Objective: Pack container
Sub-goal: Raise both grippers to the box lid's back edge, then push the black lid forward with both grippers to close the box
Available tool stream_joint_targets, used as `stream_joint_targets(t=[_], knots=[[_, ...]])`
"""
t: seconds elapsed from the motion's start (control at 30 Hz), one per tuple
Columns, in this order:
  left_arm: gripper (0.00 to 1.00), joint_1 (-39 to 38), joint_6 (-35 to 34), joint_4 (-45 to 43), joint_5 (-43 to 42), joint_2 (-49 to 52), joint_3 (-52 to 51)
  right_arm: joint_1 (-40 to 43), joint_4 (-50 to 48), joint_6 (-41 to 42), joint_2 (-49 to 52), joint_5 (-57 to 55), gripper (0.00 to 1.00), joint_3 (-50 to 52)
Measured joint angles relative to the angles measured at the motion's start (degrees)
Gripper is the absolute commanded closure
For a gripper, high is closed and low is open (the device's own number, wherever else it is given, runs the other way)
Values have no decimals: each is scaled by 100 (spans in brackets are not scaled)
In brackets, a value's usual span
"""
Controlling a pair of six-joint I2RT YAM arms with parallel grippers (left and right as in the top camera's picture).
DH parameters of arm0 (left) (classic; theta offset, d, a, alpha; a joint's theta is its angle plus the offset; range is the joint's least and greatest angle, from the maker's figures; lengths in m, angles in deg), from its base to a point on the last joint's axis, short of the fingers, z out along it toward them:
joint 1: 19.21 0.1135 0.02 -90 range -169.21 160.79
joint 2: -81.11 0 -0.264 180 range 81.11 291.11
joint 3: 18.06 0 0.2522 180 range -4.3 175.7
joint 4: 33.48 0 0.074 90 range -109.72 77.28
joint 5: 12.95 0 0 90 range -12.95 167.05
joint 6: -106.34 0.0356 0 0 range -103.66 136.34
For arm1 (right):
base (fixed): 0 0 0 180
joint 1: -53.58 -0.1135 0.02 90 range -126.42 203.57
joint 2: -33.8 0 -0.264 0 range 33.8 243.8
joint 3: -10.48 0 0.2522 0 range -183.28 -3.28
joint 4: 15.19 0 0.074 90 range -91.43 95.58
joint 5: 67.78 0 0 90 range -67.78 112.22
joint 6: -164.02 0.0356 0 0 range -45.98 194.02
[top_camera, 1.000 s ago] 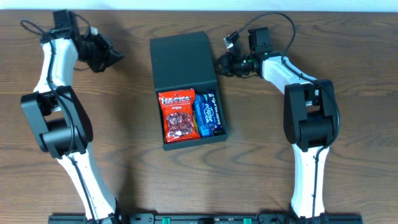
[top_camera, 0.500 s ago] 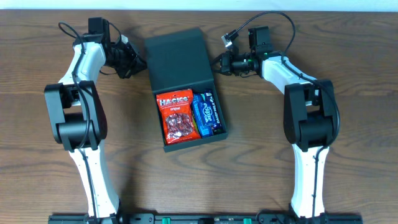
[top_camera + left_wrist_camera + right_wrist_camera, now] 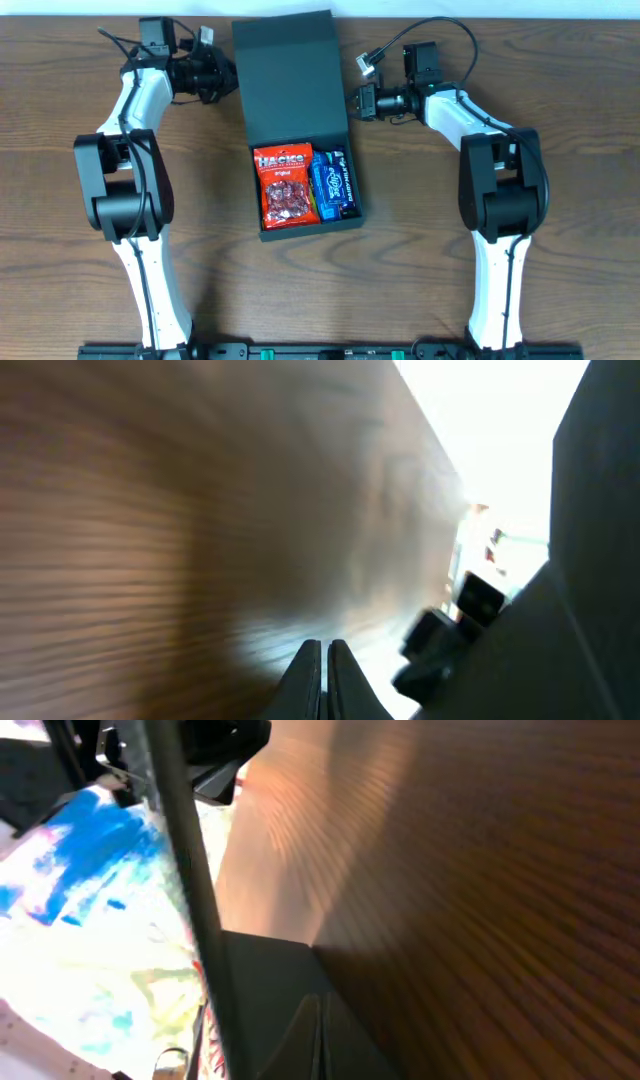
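1. Between the two arms, mid-worktop (image 3: pixel 420 240): find the container (image 3: pixel 262 228) open, its lid (image 3: pixel 290 80) folded back on the far side. Note the red candy bag (image 3: pixel 286 186) and blue bars (image 3: pixel 330 183) side by side in the near half, bag on the left.
2. Just left of the container's lid, by its far corner: left tool (image 3: pixel 225 77), fingers pressed together on nothing.
3. Just right of the container's lid: right tool (image 3: pixel 355 103), likewise pinched closed and empty. Cannot tell whether either touches the lid.
4. Likely step: folding the lid over the packed half.
5. Work the closed tips under both side edges evenly, to avoid skewing the container.
6. Swing the lid toward the container's near side in step, and watch that the bag's top does not catch.
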Motion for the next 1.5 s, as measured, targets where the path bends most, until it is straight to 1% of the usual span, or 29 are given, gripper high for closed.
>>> stream_joint_targets(t=[0.13, 0.33, 0.43, 0.53, 0.63, 0.7, 0.77, 0.87, 0.93, 1.03, 1.17, 1.37, 1.5], knots=[[94, -31, 190, -74, -461, 0, 0, 72, 7, -94, -81, 122, 99, 0], [94, -61, 684, -66, -846, -101, 0, 125, 7, -199, -616, 125, 99, 0], [94, -72, 861, -52, -979, -367, 0, 125, 13, -214, -973, 214, 98, 0], [94, -72, 1049, -55, -1137, -844, 0, 125, 133, -260, -1318, 293, 98, -28], [94, -72, 1259, 33, -1263, -1307, 2, 125, 487, -409, -1547, 326, 98, -33], [94, -74, 1482, 385, -1309, -1600, 11, 125, 964, -612, -1707, 313, 98, -52], [94, -74, 1794, 938, -1274, -1834, 33, 122, 1700, -975, -1893, 162, 98, -66], [94, -107, 2332, 1838, -1126, -2092, 48, 76, 2975, -1657, -2350, -452, 98, -74], [94, -175, 2680, 2323, -988, -2168, 55, 31, 3491, -2076, -2671, -916, 98, -79], [94, -352, 3123, 2927, -691, -2181, 52, -33, 3849, -2396, -3064, -1611, 98, -79], [94, -662, 3523, 3294, -109, -2181, 50, -46, 4116, -2369, -3499, -2957, 98, -79], [94, -966, 4135, 4229, 765, -2181, 48, -94, 4970, -2162, -4098, -4791, 98, -79], [94, -1294, 4400, 4701, 1255, -2181, 48, -251, 5547, -2031, -4540, -5659, 98, -79]])
